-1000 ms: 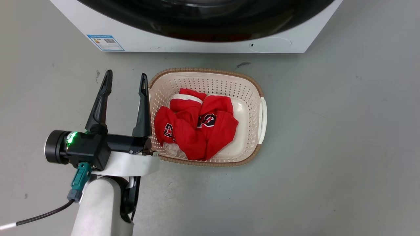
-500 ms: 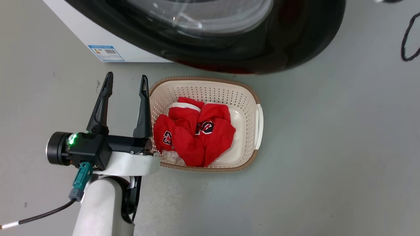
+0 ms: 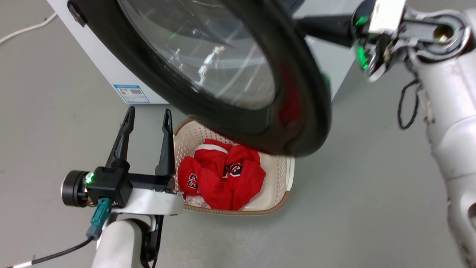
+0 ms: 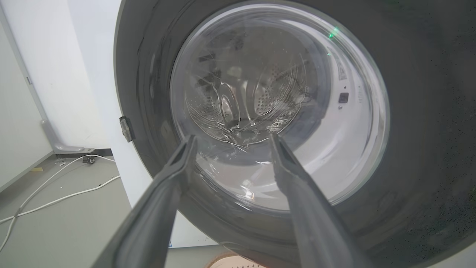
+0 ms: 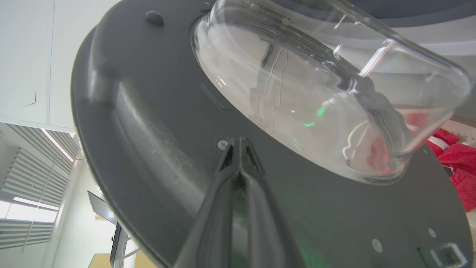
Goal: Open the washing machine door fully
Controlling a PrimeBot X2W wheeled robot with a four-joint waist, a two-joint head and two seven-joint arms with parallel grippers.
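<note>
Glossy black round washing machine door point(image 3: 297, 93), slightly ajar a second ago, swings only half open, pushed by the pinched-shut, empty right end effector point(image 5: 240, 143).

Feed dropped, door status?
Left end effector open beside basket. Right end effector shut, tips at inner face of washing machine door. Door part open, overhanging basket.

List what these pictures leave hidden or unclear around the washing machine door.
- Head view: the washing machine door covers the far side of the basket and the opening of the washing machine; the top edge cuts off the door's upper part.
- Right wrist view: the closed fingers of the right gripper hide whether their tips touch the door.
- Left wrist view: the drum shows only through distorting glass.
</note>
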